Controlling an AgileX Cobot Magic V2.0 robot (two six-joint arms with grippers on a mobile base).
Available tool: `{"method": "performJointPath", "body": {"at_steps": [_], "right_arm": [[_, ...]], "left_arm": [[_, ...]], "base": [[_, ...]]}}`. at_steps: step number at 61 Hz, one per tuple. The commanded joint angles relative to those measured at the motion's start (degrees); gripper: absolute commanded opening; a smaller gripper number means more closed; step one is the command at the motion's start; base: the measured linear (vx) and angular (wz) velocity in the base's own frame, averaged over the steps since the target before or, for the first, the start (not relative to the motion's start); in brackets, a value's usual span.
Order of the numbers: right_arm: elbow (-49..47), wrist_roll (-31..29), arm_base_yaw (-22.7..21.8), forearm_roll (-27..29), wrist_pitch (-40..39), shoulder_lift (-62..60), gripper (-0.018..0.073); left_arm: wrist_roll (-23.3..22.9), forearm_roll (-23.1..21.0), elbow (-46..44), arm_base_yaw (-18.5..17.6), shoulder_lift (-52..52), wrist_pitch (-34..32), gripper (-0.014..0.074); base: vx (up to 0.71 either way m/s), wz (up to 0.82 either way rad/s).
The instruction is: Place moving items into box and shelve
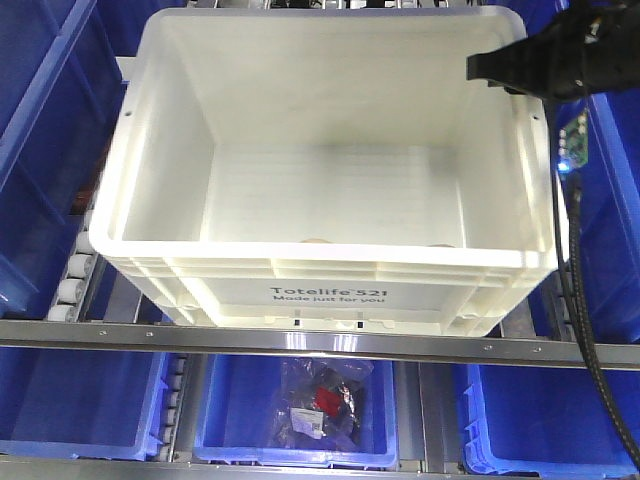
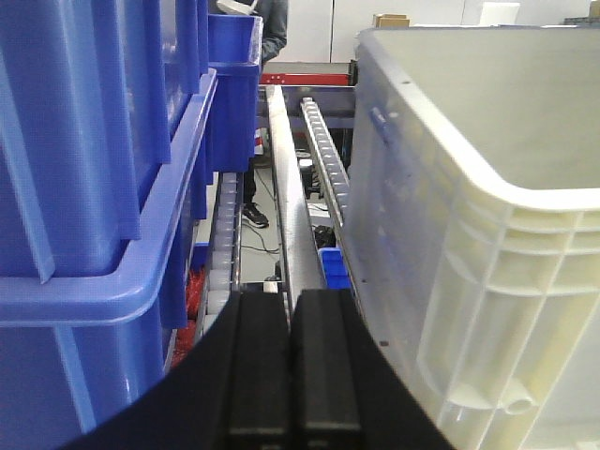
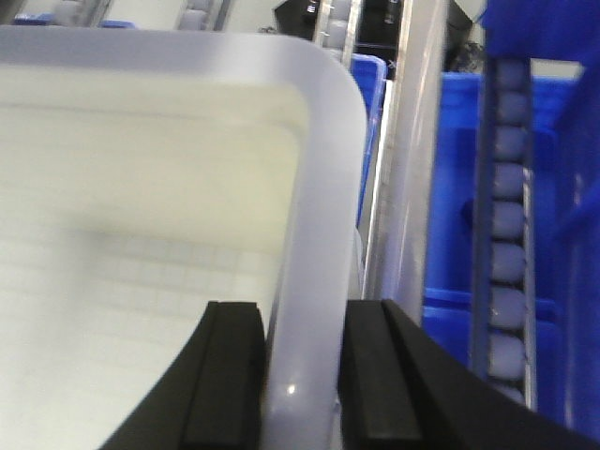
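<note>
— Two grippers, one crate: where does the box (image 1: pixel 330 290) sit?
— It sits on the shelf's roller rails (image 2: pixel 323 159), among blue bins (image 1: pixel 300 420). Only the pale tops of two plush balls (image 1: pixel 318 240) peek over its near wall.
— And the right gripper (image 3: pixel 300 375)?
— Its pads straddle the box's right rim, one inside, one outside; whether they pinch it is impossible to tell.
— The left gripper (image 2: pixel 291 366)?
— Fingers pressed together, holding nothing, just beside the left wall.
— How will the box handle?
— Probably light and stiff, though smooth and slippery. The ribbed rim looks the surest hold, one gripper per side.
</note>
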Motion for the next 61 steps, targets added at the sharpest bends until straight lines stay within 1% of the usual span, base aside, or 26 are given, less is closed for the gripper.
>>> {"method": "performJointPath", "body": {"at_steps": [1,18,37,47,61], "right_arm": [[-0.3,-1.0,-1.5,1.3,-8.1,-3.9,0.0232],[0.5,-1.0,-1.8,1.1,-13.9,-1.3,0.0232],[0.5,-0.9,-1.8,1.0,-13.3,-0.3,0.0232],[0.5,-0.9,-1.8,2.4,-13.3,0.8,0.0232],[0.5,-0.9,-1.8,2.4,-13.9,0.9,0.0232]], "left_arm": [[-0.1,-0.5,1.0,0.2,-1.2,-4.6,-0.0007],[-0.1,-0.5,1.0,0.2,-1.2,-4.6,-0.0007],[-0.1,-0.5,1.0,0.2,-1.2,-4.6,-0.0007],[-0.1,-0.5,1.0,0.2,-1.2,-4.6,-0.0007],[-0.1,-0.5,1.0,0.2,-1.2,-4.6,-0.0007]], "base": [[0.0,0.0],[0.0,0.0],[0.0,0.0],[0.0,0.0],[0.0,0.0]]}}
